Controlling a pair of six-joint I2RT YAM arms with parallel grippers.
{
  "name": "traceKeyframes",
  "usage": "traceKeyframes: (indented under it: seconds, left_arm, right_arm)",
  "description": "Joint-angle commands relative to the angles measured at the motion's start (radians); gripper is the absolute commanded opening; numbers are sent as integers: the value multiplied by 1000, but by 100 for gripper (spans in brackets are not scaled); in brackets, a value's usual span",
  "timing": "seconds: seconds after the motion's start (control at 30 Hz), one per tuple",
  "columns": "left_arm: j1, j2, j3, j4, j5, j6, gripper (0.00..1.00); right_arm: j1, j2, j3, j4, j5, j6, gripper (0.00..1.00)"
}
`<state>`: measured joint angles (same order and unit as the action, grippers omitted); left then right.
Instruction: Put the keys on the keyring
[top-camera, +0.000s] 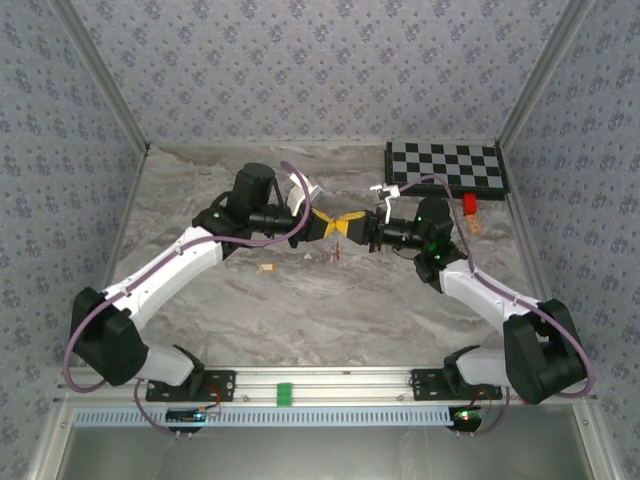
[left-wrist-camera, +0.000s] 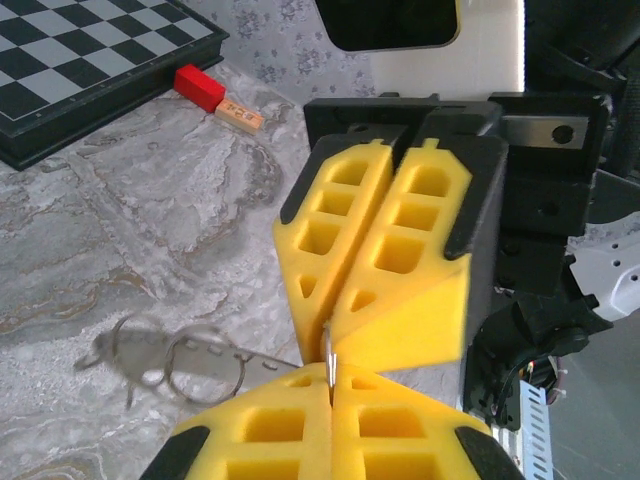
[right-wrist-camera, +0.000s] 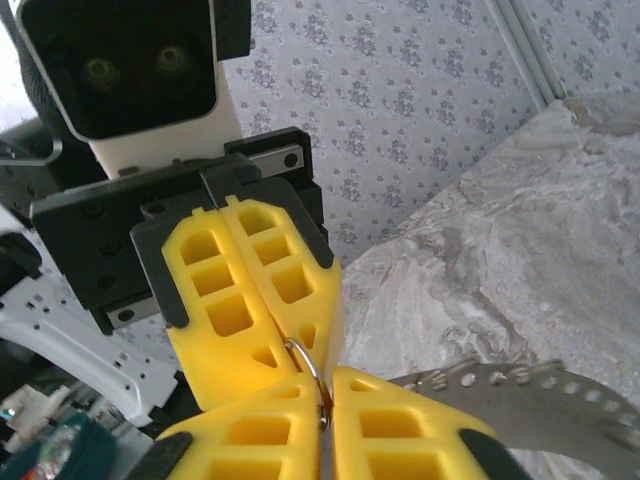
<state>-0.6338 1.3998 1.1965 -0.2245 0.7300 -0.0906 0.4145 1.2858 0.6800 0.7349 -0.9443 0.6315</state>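
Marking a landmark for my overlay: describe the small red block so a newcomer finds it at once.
Start at the black-and-white checkerboard in the far right corner of the marble-patterned table. Just off its near edge, towards the right end, lies the small red rectangular block. Its neighbour, a pale tan piece, lies nearer the arms; the block is bright red and nearer the board.
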Motion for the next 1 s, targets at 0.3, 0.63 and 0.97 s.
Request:
traceKeyframes:
  seconds: [0.3, 0.63, 0.97]
  left_arm:
    - [41, -43, -35, 138, 39, -84, 26]
    - [93, -107, -137, 280, 50, -193, 30]
    - [86, -73, -116, 248, 90, -178, 29]
  right_arm:
    - [21, -66, 9, -62, 58, -86, 0]
    - [29, -117, 11, -172, 113, -161, 0]
    - [43, -107, 67, -311, 170, -177, 0]
